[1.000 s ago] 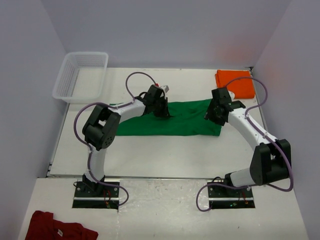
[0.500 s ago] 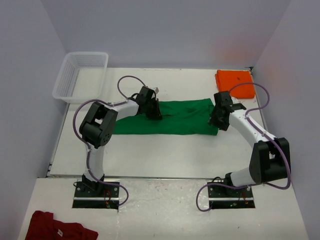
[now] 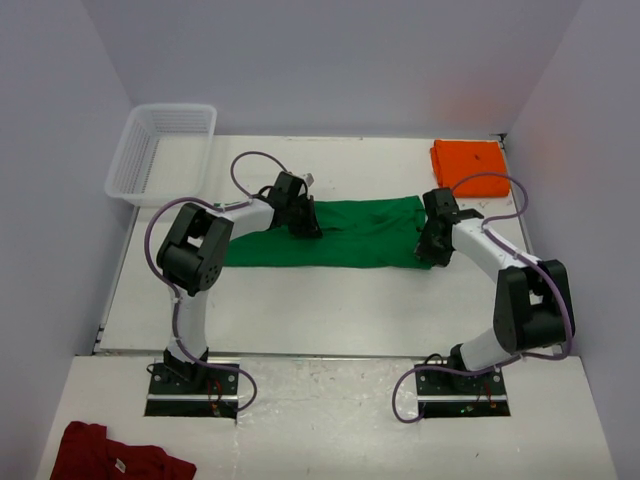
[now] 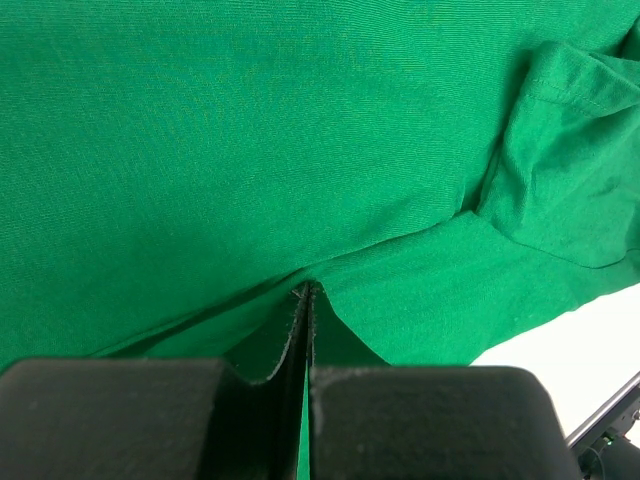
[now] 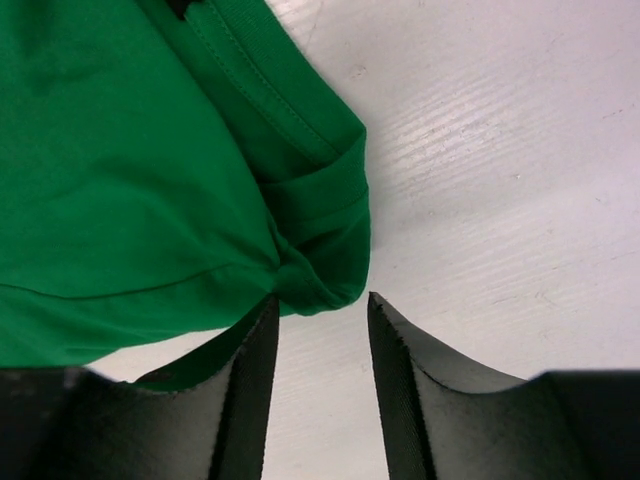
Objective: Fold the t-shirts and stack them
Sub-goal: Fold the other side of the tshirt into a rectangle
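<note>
White table (image 3: 330, 310), pale walls (image 3: 330, 60), left fingers (image 4: 325, 410) pinching green shirt (image 3: 360, 235), right fingers (image 5: 390, 350) parted, seemingly empty.

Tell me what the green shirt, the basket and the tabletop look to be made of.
Green t-shirt: fine matte knit, probably cotton jersey; stitched hems and soft creases show. Basket: translucent white lattice, apparently plastic. Table: white, matte, maybe painted or laminated board; faint streaks cross it.

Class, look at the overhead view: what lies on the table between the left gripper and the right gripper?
The green shirt spans the stretch from left gripper to right gripper, as the top view shows.
</note>
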